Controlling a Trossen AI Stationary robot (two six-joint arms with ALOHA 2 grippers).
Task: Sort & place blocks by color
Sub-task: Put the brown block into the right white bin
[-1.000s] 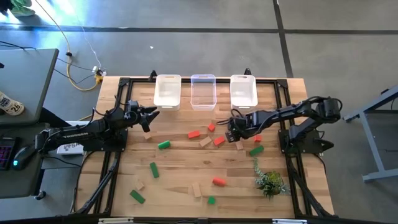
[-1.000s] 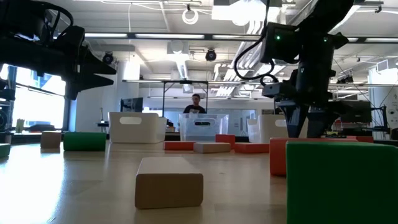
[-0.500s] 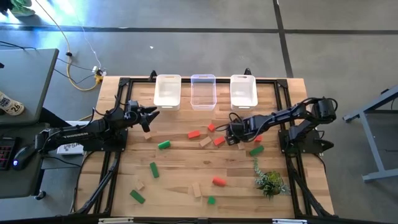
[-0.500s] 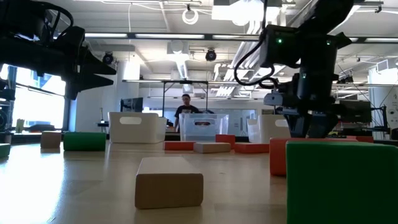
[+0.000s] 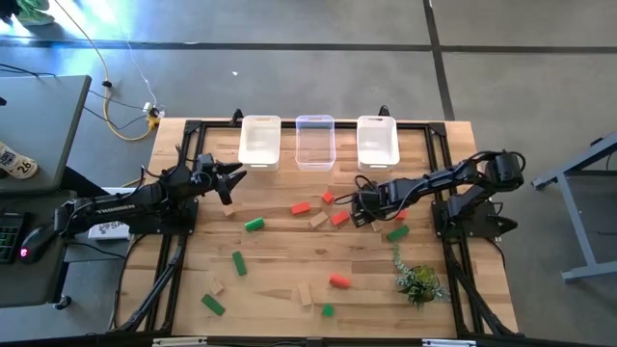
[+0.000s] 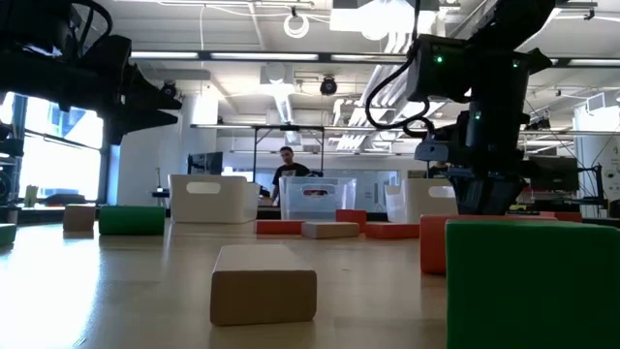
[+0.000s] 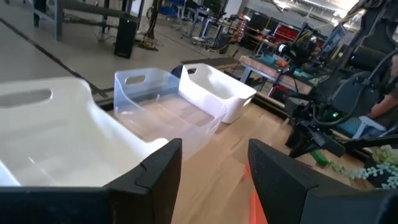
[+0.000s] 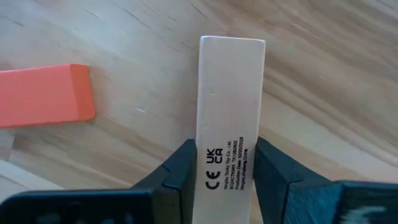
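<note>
Wooden table, pale block clamped between right claw fingers

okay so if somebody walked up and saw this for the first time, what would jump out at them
Probably the right gripper, low over the middle of the table, with its fingers closed on a pale wooden block beside a red block. Next, three bins lined up along the far edge, with green, red and wooden blocks scattered across the table. The left gripper hangs open near the left bin.

The desk is pale, matt planked wood. A natural wood block looks smooth, with printed lettering. The middle bin is clear glossy plastic.
</note>
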